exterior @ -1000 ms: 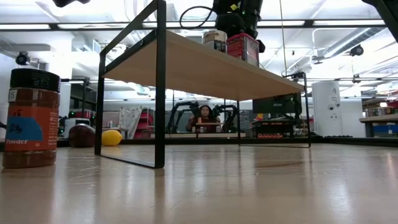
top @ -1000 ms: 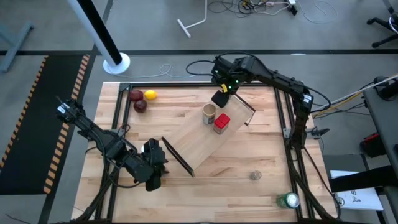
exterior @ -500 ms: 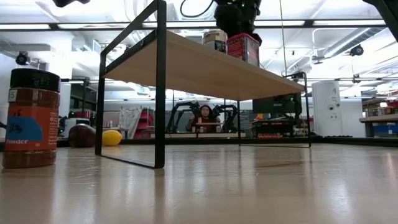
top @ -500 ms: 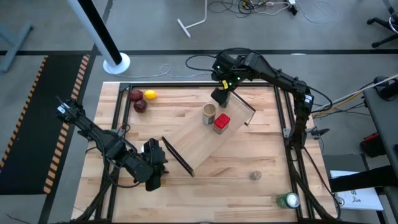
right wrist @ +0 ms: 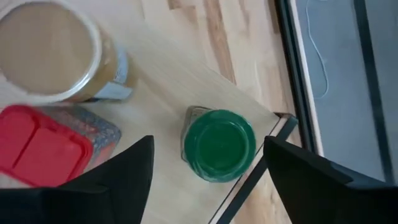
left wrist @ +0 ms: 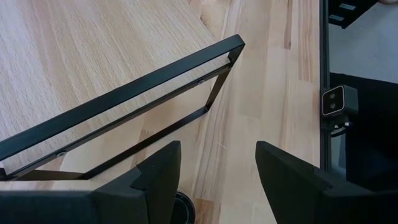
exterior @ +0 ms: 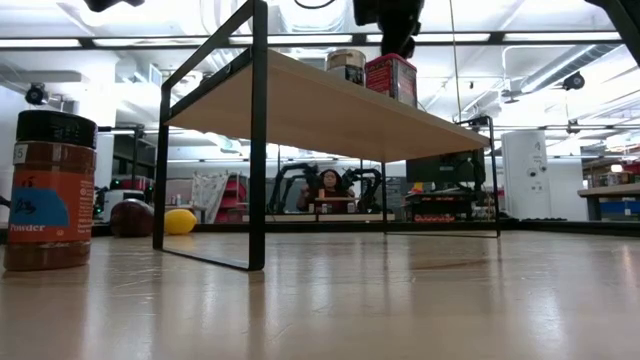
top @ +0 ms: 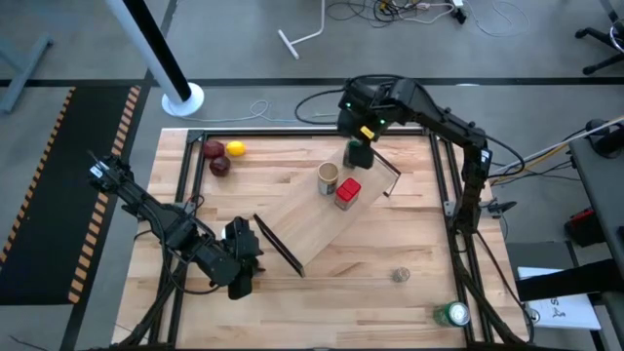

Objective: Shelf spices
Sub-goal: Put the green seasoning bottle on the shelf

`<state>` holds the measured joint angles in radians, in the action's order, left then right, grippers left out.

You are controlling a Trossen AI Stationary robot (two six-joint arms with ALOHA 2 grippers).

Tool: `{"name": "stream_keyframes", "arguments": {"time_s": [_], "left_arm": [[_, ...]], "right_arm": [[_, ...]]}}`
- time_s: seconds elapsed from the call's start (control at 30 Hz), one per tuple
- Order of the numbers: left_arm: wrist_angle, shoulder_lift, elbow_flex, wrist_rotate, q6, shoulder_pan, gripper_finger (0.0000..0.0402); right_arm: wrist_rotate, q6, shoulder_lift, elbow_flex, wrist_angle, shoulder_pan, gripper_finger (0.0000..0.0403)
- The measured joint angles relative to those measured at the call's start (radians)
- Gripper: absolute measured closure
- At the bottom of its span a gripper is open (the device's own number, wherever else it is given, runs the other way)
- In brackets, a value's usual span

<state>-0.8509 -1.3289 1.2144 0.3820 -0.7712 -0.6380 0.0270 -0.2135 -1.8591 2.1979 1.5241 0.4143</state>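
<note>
Bright, even ceiling light; glare on the tabletop (exterior: 400,300); near foreground softly blurred.

A robotics lab: more robot arms (exterior: 300,185), benches and ceiling strip lights (exterior: 120,42) behind the table.

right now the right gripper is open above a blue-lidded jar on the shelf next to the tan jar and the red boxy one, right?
Not quite: the lid is green, not blue. The right wrist view shows the right gripper open above the green-lidded jar, which stands at a corner of the shelf next to the tan jar and the red boxy one.
</note>
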Motion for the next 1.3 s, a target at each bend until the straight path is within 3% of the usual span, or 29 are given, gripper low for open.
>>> {"name": "stream_keyframes", "arguments": {"time_s": [0.47,0.73,0.93,1.3], "left_arm": [[0.0,0.0,0.0,0.0,-0.001,0.0,0.0205],[0.0,0.0,0.0,0.0,0.002,0.0,0.0205],[0.003,0.0,0.0,0.0,0.002,0.0,0.0205],[0.005,0.0,0.0,0.0,0.003,0.0,0.0205]], "right_arm": [[-0.061,-0.103,-0.028,-0.059,-0.039,-0.002,0.0128],[-0.056,-0.005,-0.03,-0.082,-0.104,-0.002,0.0147],[-0.142,0.023,-0.03,-0.082,-0.117,-0.003,0.0159],[-0.108,0.042,-0.03,-0.082,-0.122,-0.021,0.0162]]}}
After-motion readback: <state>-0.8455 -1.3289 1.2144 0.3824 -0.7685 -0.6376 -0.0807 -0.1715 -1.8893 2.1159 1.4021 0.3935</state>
